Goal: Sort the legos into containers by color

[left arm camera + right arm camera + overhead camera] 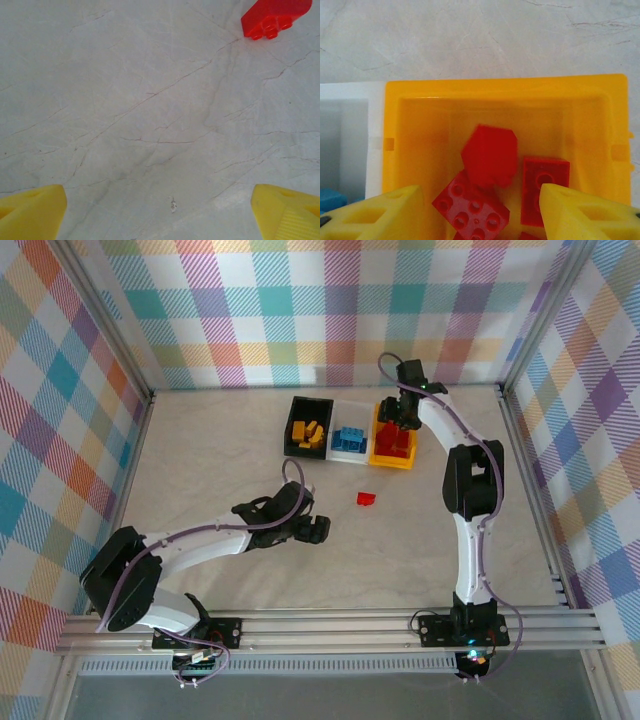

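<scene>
Left tool [159, 214] released over counter [150, 125]; red lego [275, 17] lies on its side, studs toward it. Right tool [480, 210] released above yellow bin [505, 87].

Red legos [489, 156] lie in the yellow-orange bin [505, 86].

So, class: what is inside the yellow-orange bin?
It holds red legos, at least four, loosely piled. Part of the yellow-orange bin is hidden behind the right gripper, so the full count cannot be told.
</scene>
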`<state>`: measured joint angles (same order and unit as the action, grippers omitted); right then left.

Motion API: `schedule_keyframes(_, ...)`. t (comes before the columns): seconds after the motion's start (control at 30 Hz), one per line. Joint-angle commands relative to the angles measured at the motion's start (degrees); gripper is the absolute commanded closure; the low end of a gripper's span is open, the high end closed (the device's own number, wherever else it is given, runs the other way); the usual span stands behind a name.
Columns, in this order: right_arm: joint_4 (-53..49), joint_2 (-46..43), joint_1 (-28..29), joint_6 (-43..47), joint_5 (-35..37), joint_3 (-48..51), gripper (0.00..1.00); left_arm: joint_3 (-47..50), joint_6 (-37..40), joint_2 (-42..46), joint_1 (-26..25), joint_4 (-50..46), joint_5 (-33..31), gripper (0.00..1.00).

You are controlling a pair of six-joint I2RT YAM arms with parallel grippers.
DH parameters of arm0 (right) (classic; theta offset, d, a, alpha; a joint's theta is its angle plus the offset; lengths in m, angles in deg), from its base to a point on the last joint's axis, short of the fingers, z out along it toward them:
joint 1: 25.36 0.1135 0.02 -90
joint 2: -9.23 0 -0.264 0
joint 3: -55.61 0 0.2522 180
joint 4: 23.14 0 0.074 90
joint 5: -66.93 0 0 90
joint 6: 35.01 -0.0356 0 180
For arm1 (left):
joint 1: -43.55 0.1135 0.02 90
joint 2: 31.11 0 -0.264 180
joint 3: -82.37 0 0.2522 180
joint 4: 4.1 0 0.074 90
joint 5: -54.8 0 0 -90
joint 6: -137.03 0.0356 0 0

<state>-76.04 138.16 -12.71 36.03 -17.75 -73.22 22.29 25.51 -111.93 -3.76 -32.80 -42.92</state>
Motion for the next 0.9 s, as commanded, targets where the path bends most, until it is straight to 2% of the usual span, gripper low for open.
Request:
schedule_keyframes(0.0, -0.79, -5.17, -0.41, 0.34, -1.22, 0.73, 0.35, 0.68, -1.36, 2.73, 0.73, -0.52, 0.50, 0.05)
schedule_keyframes(0.13, 0.24, -10.44, -0.30, -0.11, -3.08, 4.65, 0.30, 1.31, -1.90, 4.38, 0.71, -0.53, 0.74, 0.05)
schedule_keyframes(0.27, 1.81, -18.89, -0.01, -0.59, -5.43, 12.59, 0.25, 1.96, -2.70, 5.89, 0.71, -0.29, 1.49, 0.05)
schedule_keyframes(0.47, 6.26, -34.35, 0.45, -3.45, -9.03, 31.40, 0.19, 3.08, -3.71, 6.42, 0.62, 3.03, 4.35, 0.04)
schedule_keyframes(0.6, 7.61, -42.64, 0.45, -4.62, -10.95, 42.94, 0.16, 0.23, -2.77, 3.48, -1.24, 1.58, 3.19, 0.03)
schedule_keyframes(0.7, 7.57, -45.88, 0.69, -4.18, -11.69, 49.92, 0.16, -2.64, -2.07, 1.25, -2.88, 0.38, 2.17, 0.03)
schedule_keyframes(0.87, 8.65, -45.22, 4.00, -3.82, -14.45, 57.01, 0.15, -3.87, -2.50, -0.72, -3.45, 1.57, 2.53, 0.02)
